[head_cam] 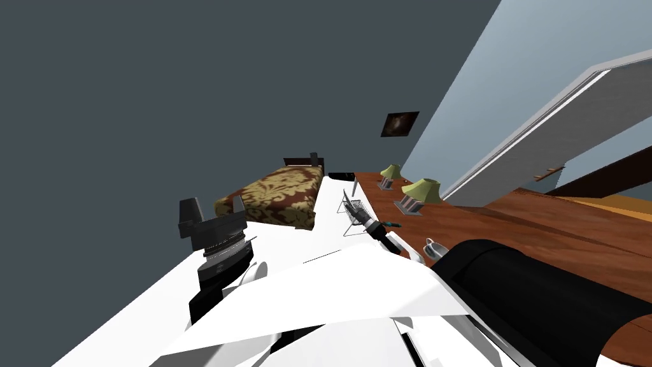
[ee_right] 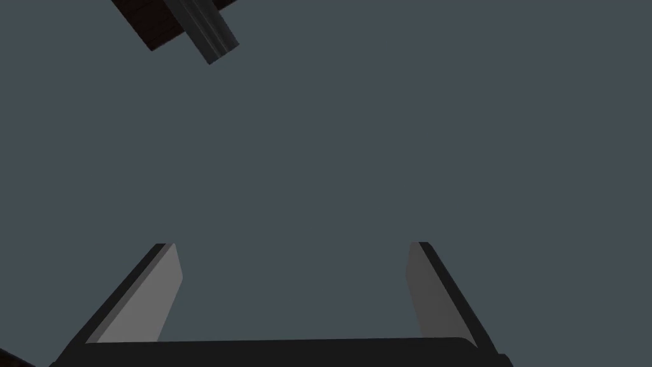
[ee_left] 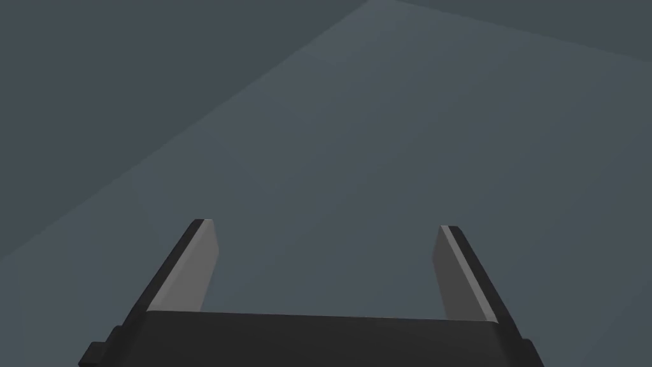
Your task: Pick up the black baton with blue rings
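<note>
1. Find the black baton (head_cam: 375,228) on the wooden desk (head_cam: 573,236), close to its near edge, between a wire basket (head_cam: 353,213) and a white cup (head_cam: 435,247).
2. Read its long axis as running roughly along that edge, from basket end to cup end, with a blue-green band just beside the middle.
3. Note the left gripper (ee_left: 326,224): spread wide, holding nothing, raised well apart from the desk, over toward the patterned bed (head_cam: 280,194).
4. Note the right gripper (ee_right: 291,244): equally wide and empty, pointing at a flat grey surface, not at the baton.
5. Judge the right arm nearer, being on the desk's side; turn that claw down and set its fingers across the axis.
</note>
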Controlling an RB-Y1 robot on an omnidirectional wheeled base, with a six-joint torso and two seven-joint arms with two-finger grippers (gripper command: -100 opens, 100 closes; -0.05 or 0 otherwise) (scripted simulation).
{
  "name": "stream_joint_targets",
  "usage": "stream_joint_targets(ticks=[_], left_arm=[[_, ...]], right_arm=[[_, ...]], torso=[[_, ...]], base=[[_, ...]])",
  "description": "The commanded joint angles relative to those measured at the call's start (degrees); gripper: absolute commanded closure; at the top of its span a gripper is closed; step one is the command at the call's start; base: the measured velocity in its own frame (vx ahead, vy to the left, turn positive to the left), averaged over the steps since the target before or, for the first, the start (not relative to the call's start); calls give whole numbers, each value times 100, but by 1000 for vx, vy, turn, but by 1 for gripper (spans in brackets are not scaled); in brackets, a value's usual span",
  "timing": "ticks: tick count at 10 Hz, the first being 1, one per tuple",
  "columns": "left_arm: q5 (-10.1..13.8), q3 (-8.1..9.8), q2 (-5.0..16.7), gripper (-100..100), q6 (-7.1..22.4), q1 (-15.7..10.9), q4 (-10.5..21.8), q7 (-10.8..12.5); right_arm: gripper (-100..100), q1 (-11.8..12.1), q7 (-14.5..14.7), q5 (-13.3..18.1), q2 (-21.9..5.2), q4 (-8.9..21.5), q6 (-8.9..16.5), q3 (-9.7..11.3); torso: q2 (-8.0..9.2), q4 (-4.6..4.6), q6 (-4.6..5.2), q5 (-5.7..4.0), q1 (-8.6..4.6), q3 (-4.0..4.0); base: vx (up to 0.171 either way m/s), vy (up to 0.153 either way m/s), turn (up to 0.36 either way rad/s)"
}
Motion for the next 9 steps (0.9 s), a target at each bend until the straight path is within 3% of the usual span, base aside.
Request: stream_joint_targets(ticks=[1,3,5,6,9], left_arm=[[0,0,0,0,0,0,0,0],[0,0,0,0,0,0,0,0],[0,0,0,0,0,0,0,0],[0,0,0,0,0,0,0,0],[0,0,0,0,0,-1,0,0]], right_arm=[[-100,170,286,118,-140,174,33,-22],[-100,277,570,216,-267,344,104,-37],[-100,277,636,216,-267,344,104,-37],[-100,392,904,310,-387,515,179,-55],[-100,516,1213,399,-502,685,259,-73]], torso=[[0,0,0,0,0,0],[2,1,1,0,0,1],[2,1,-1,-1,-2,1],[5,1,1,-1,-4,3],[-2,0,-3,-1,-6,-1]], base=[[21,21,235],[22,13,134],[14,6,57],[19,12,218],[28,-1,157]])
